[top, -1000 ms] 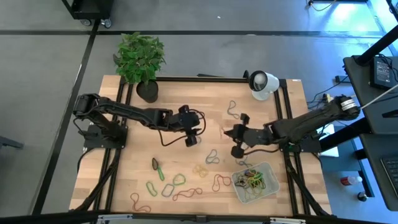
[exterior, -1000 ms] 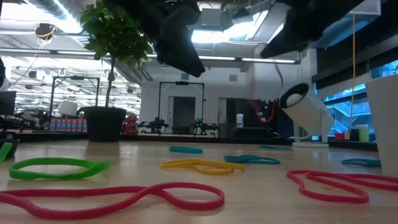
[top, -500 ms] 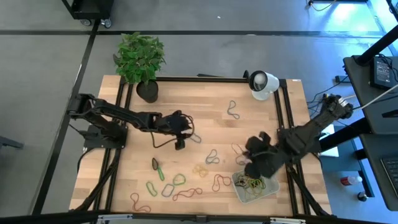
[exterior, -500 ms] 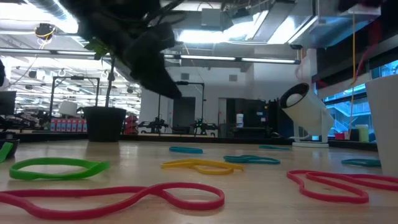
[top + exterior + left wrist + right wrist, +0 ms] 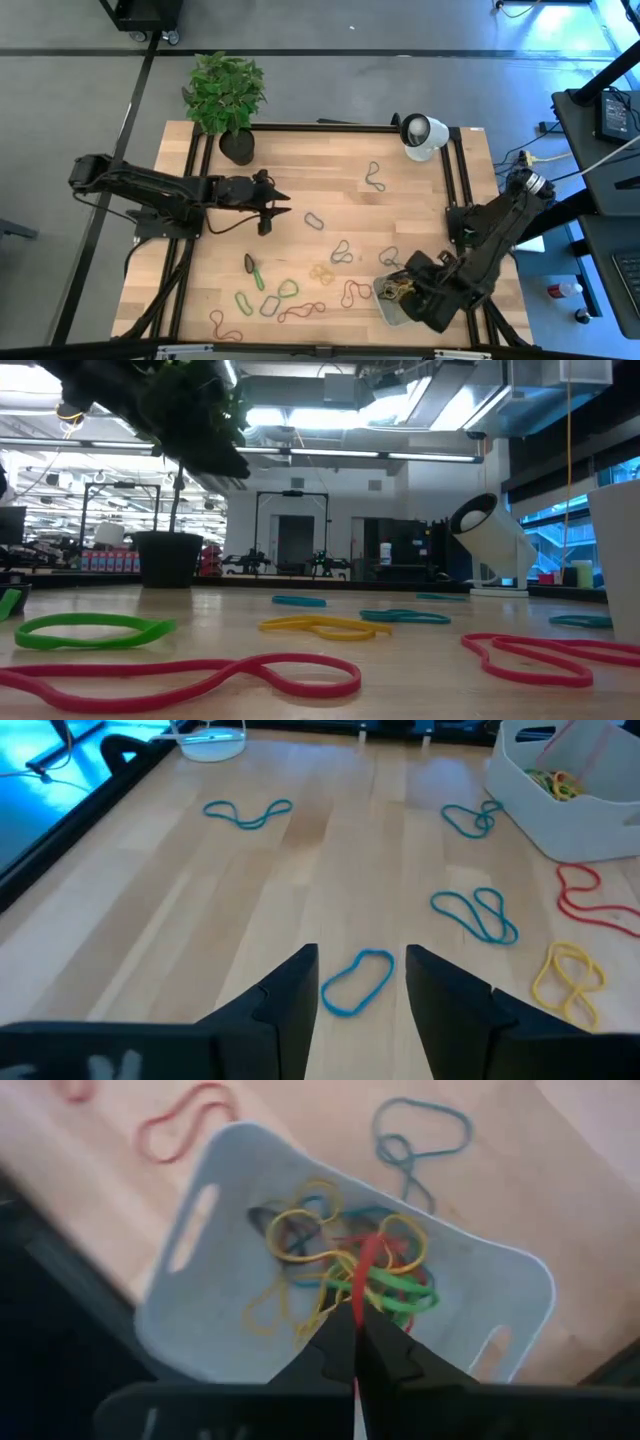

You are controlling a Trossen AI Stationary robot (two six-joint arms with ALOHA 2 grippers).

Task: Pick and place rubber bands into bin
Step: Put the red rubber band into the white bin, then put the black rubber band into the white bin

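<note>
Red rubber band [image 5: 366, 1270] hangs pinched in the right gripper [image 5: 356, 1342] directly over the bin [image 5: 190, 1295] — the drop step; next, open. Left gripper [image 5: 361, 982] — fingers apart — faces a blue band [image 5: 357, 982].

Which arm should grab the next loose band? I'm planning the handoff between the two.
Probably the left. Its hand is open above a blue band lying on the table. The right hand is shut on a red band over the bin, so it is busy.
</note>
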